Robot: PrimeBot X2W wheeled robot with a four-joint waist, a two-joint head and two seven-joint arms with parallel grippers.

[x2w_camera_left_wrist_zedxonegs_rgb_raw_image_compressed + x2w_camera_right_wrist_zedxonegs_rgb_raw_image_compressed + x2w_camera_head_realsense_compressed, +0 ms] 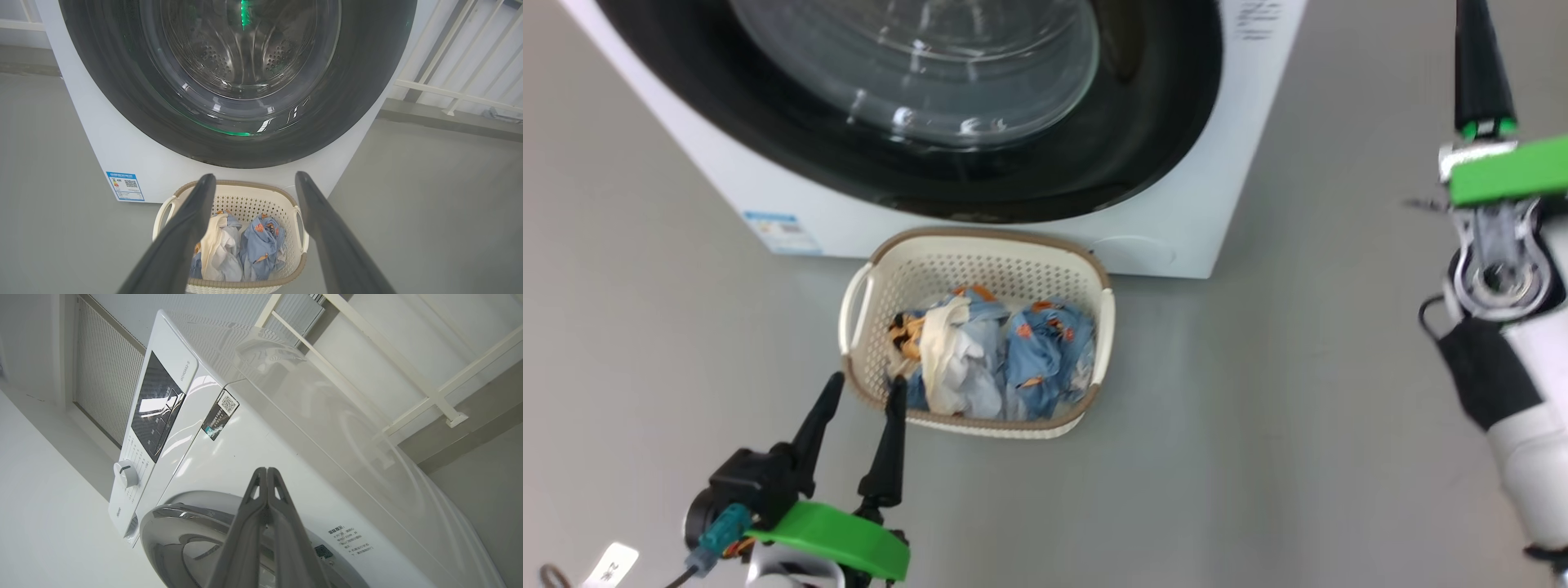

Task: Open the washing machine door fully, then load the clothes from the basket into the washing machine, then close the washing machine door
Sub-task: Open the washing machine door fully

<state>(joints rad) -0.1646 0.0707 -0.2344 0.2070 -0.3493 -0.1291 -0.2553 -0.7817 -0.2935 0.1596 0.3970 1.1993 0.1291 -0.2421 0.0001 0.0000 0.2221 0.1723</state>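
The left gripper [867,384] had its fingers [888,449] spread wide with nothing between them. In the head view they pointed at the near left corner of the basket [980,237], and one tip overlapped its rim. Whether it touched the rim could not be told. In the left wrist view the two fingers framed the basket from either side.

The right gripper [266,470] had its fingers pressed together along their length, holding nothing. In its wrist view they pointed up the washer's [1241,163] front, with their tips over the white panel just above the door's [1160,122] shiny edge. Contact with the washer could not be made out. In the head view this arm stood high at the right, well apart from the basket.

The basket sat on the grey floor [1258,408] just in front of the washer, below the door. The clothes [1029,351] lay bunched inside it, blue printed pieces beside cream ones.

The door looked closed, its black rim lying flat against the washer's front, with the steel drum [245,61] visible through the glass. A blue label [780,231] was stuck low on the front at the left. Higher up were a dark control panel [157,408] and a white dial [126,473]. A pale railing [449,94] ran behind the washer.
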